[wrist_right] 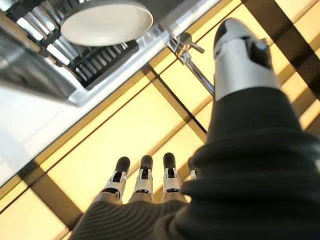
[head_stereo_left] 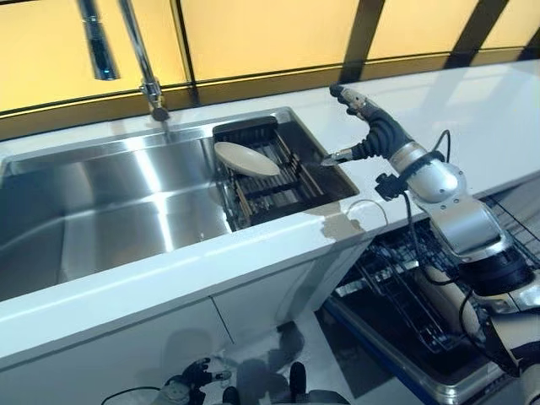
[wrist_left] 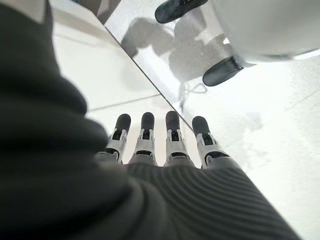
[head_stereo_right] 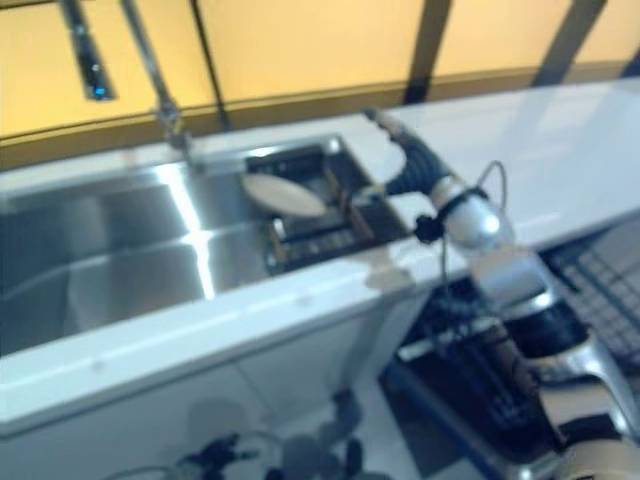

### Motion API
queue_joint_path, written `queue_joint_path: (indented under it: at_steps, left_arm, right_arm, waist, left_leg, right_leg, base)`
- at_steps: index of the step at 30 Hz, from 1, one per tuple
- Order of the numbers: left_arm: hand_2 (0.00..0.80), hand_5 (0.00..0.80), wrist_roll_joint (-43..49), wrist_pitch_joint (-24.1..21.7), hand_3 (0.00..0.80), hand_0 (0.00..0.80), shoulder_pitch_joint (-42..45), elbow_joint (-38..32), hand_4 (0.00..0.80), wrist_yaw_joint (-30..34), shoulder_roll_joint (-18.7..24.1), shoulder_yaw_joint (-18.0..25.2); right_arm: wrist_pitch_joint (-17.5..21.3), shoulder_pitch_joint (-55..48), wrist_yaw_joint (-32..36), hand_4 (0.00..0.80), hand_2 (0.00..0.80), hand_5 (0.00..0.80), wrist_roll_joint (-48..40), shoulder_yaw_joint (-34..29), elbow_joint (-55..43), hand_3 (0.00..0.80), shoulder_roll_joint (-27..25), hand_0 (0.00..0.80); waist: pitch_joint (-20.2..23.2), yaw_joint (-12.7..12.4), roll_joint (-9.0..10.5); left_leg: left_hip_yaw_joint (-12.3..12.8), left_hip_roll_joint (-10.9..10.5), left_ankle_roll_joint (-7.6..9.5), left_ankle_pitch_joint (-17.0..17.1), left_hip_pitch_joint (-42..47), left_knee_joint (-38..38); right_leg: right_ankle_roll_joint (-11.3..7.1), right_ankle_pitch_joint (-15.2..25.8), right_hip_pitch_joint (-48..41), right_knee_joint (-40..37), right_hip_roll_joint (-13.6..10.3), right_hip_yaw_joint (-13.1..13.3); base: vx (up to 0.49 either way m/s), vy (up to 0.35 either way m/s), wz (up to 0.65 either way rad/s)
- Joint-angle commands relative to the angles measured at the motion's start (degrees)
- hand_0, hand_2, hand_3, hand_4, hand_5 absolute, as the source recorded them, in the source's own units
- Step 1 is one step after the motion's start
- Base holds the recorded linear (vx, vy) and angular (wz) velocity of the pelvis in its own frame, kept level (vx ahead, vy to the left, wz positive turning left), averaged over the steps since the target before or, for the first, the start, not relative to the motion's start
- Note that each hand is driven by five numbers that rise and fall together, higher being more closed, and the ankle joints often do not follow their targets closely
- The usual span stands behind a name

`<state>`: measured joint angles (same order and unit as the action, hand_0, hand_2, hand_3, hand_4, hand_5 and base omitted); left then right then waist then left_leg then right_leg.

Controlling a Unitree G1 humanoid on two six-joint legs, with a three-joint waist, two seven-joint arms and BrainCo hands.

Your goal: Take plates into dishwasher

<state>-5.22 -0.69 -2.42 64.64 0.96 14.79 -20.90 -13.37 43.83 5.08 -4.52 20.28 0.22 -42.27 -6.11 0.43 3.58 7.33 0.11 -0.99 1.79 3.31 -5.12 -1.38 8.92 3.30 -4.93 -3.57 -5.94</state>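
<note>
Plate point(head_stereo_left: 246, 159) lying tilted on dark rack point(head_stereo_left: 274, 181) in sink's point(head_stereo_left: 110, 202) right end. Right hand point(head_stereo_left: 364, 126) spread wide, empty, just right of rack over table point(head_stereo_left: 472, 110). Left hand point(wrist_left: 165, 145) low, fingers straight, empty.

Right arm point(head_stereo_left: 460, 215): silver-grey rounded shells, black joint band below the forearm, thin black cable looping off the wrist. Right hand point(head_stereo_left: 363, 126): dark ribbed cover over back and wrist, silver fingers point(wrist_right: 142, 182) with dark rounded tips, silver thumb point(wrist_right: 240, 55) with a dark inset. Left hand point(wrist_left: 165, 150): same dark ribbed cover, same silver, dark-tipped fingers in a row.
</note>
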Motion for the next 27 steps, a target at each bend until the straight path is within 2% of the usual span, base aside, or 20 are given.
queue_joint_path:
  at_steps: [1, 5, 14, 27]
  left_arm:
    - [0.000, 0.000, 2.0, 0.2, 0.000, 0.000, -2.9, 3.5, 0.000, -0.6, 0.9, 0.1]
    - [0.000, 0.000, 1.6, 0.2, 0.000, 0.000, -2.3, 3.7, 0.000, -0.7, 1.3, 0.5]
    - [0.000, 0.000, 1.4, 0.0, 0.000, 0.000, -1.4, 2.7, 0.000, 0.3, 2.4, 0.5]
    - [0.000, 0.000, 0.8, 0.2, 0.000, 0.000, -1.0, 0.6, 0.000, 0.5, 3.6, 0.7]
  right_arm:
    - [-0.3, 9.9, -0.8, 0.000, 0.000, 0.000, 2.0, 1.2, 5.1, 0.000, 1.8, 0.000]
    - [-0.3, 11.1, -1.2, 0.000, 0.000, 0.000, 4.1, 2.8, 10.4, 0.000, 3.2, 0.000]
    - [1.5, 12.8, -0.3, 0.000, 0.000, 0.000, 5.8, 4.3, 21.5, 0.000, 1.0, 0.000]
    - [1.6, 11.0, 4.2, 0.000, 0.000, 0.000, 9.9, 6.7, 26.5, 0.000, -0.7, 0.000]
  waist:
    - [-0.2, -2.5, 1.54]
    - [-0.4, -3.9, 1.54]
    - [-1.5, -6.6, 1.40]
    - [-2.3, -7.8, 1.63]
  left_leg:
    - [-3.1, -3.9, 2.78, -1.7, -1.2, 0.4]
    - [-4.3, -4.0, 2.92, -1.4, -1.0, 0.3]
    - [-6.5, -4.0, 2.88, -1.1, -1.3, 0.1]
    - [-7.6, -3.7, 2.91, -1.0, -1.0, 0.1]
  right_leg:
    - [-1.92, -3.4, -3.2, 0.0, 0.7, 0.3]
    - [-1.97, -3.5, -3.7, 0.3, 0.1, -0.9]
    - [-2.30, -3.9, -4.5, 0.6, -0.9, -3.6]
    - [-2.50, -4.3, -5.2, 1.2, -1.1, -5.1]
  base:
    - [0.036, 0.030, 0.43]
    - [0.031, 0.030, 0.28]
    - [0.018, 0.010, 0.29]
    - [0.021, -0.011, 0.09]
